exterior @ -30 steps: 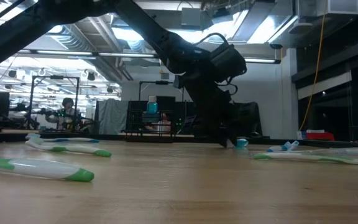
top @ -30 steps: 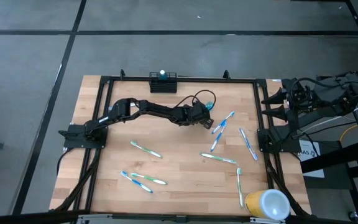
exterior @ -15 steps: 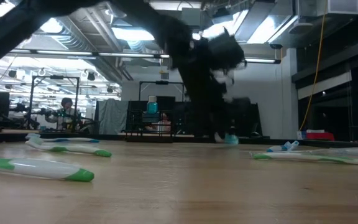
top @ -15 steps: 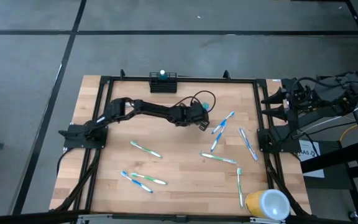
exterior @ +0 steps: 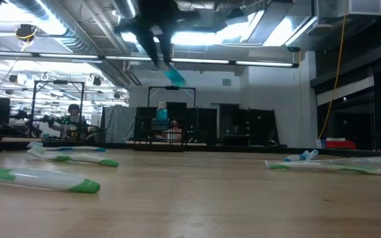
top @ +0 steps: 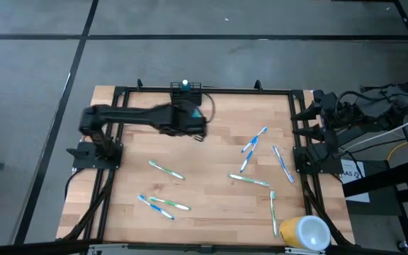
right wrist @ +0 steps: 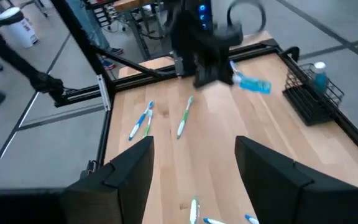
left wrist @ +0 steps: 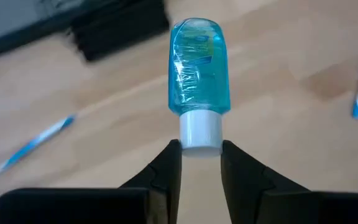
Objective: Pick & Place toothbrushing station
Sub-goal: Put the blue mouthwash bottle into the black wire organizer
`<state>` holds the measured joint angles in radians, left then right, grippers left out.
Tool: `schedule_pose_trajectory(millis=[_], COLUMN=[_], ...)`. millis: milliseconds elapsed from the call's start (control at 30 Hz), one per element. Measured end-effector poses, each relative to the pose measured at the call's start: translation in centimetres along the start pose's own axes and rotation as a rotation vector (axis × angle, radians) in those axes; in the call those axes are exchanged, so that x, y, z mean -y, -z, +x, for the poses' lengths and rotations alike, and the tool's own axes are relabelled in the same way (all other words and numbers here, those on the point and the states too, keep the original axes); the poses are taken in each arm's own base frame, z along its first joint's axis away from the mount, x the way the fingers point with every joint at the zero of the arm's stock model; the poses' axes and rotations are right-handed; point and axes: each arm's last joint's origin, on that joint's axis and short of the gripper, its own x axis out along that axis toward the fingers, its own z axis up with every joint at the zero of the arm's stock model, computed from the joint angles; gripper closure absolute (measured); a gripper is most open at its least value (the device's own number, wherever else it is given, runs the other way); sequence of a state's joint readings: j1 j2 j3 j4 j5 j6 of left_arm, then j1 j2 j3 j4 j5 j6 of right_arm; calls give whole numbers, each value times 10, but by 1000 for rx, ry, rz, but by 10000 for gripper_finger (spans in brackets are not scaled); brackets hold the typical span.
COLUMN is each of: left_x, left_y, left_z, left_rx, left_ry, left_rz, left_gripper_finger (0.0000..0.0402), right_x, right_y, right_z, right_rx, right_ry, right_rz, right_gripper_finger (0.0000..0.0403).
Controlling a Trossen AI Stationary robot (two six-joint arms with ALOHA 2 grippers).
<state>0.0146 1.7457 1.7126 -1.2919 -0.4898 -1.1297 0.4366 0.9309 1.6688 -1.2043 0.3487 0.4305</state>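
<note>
Blue gel bottle [left wrist: 199, 65] with a white cap is what your left gripper [left wrist: 201, 165] is pinching by the cap, lifted above the table [top: 211, 177] at upper centre of the high view. Just beyond, the black mesh caddy [top: 186, 93] is sitting at the table's top edge. Your right gripper [right wrist: 194, 165] is waiting spread wide and empty at the right edge.

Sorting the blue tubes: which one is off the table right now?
The blue tube clamped by its white cap in the left gripper, carried in the air. The other blue tube already stands in the black wire caddy at the table's far edge.
</note>
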Motion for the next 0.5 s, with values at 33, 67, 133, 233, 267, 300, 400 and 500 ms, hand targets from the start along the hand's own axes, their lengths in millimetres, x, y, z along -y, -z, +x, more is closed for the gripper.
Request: schedule_pose_trajectory(millis=[33, 67, 133, 233, 267, 300, 400, 500], left_x=[-8, -16, -29, -48, -53, -57, -68, -79], left_y=[-1, -2, -6, -15, -18, -21, -34, -49], left_z=[-9, -16, -26, -35, -36, -36, -31, -21], left_rx=[-28, -56, -110, -185, -208, -230, -291, -336], left_ry=[9, 16, 31, 63, 73, 83, 110, 130], left_rz=[-18, -36, -74, -108, -109, -111, -114, -110], left_gripper_finger=[320, 320, 320, 320, 320, 320, 320, 320], right_x=[-2, -3, -5, -8, -8, -8, -10, -10], right_y=[0, -1, -1, 0, 0, 0, 1, 1], right_z=[2, 4, 7, 8, 7, 7, 6, 5], right_rx=[-1, -2, -6, -2, 0, 2, 9, 18], right_ry=[1, 7, 16, 21, 22, 20, 26, 34], right_rz=[-11, -24, -45, -60, -63, -66, -67, -73], right_gripper_finger=[175, 175, 175, 175, 175, 175, 175, 175])
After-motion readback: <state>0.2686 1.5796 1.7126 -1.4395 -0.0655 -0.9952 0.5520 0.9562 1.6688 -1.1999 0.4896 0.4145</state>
